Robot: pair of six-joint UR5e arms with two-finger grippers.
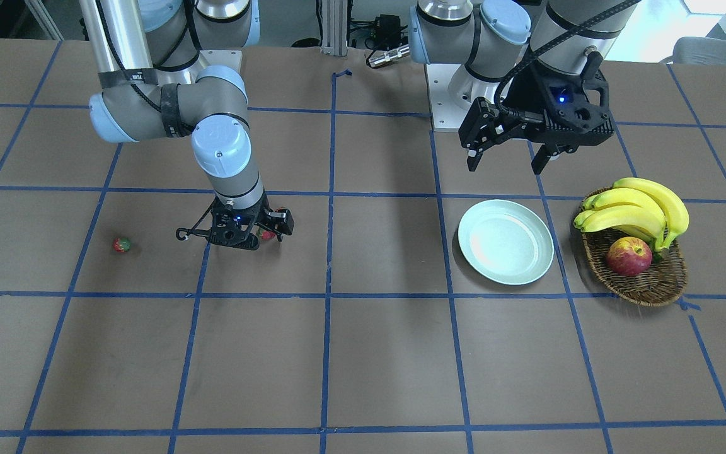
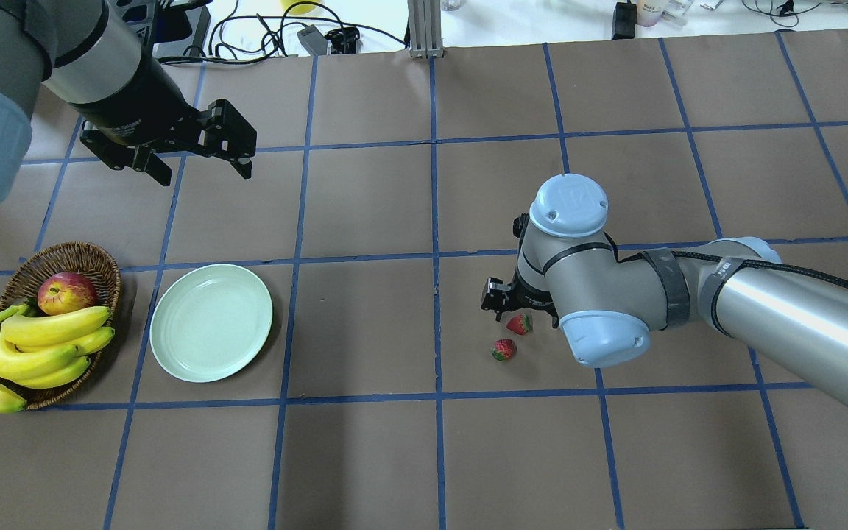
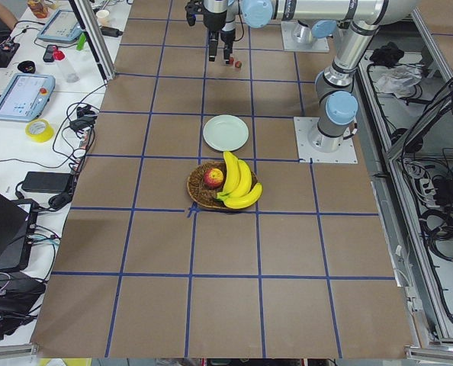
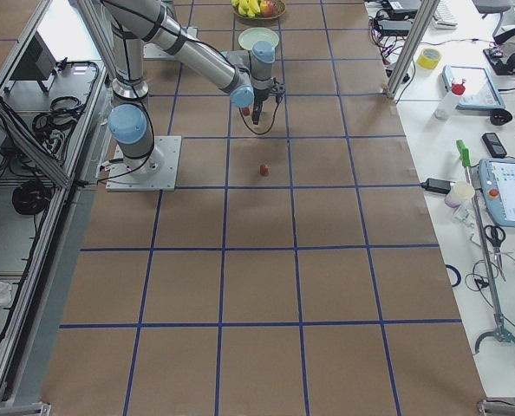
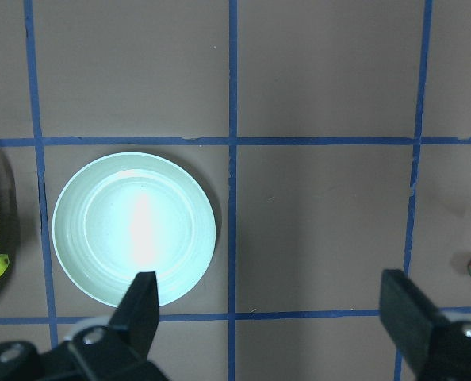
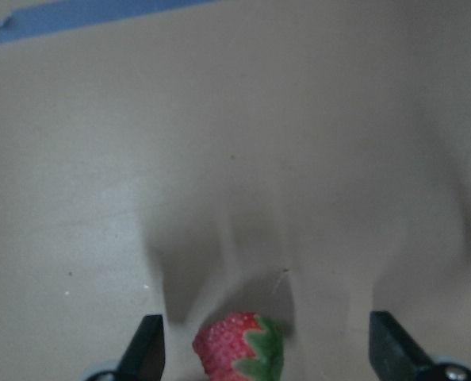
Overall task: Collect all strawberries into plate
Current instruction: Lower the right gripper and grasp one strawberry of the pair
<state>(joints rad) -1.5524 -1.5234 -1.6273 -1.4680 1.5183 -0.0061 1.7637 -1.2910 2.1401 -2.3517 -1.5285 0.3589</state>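
Three strawberries lie on the brown table. One [image 1: 121,244] lies apart to the side and is hidden by the right arm in the overhead view. Two lie close together [image 2: 519,323] [image 2: 503,350]. My right gripper [image 6: 263,357] is low over the table and open, with one strawberry [image 6: 239,345] between its fingers [image 6: 147,343], not gripped. The pale mint plate [image 2: 174,346] [image 1: 473,221] is empty. My left gripper [image 2: 199,169] [image 5: 275,317] hangs open and empty above the table beyond the plate [image 5: 77,190].
A wicker basket [image 1: 650,287] with bananas [image 1: 640,211] and a red-yellow apple [image 1: 629,256] stands right beside the plate. Blue tape lines grid the table. The right arm's wrist [image 2: 601,338] hangs over the table next to the two strawberries.
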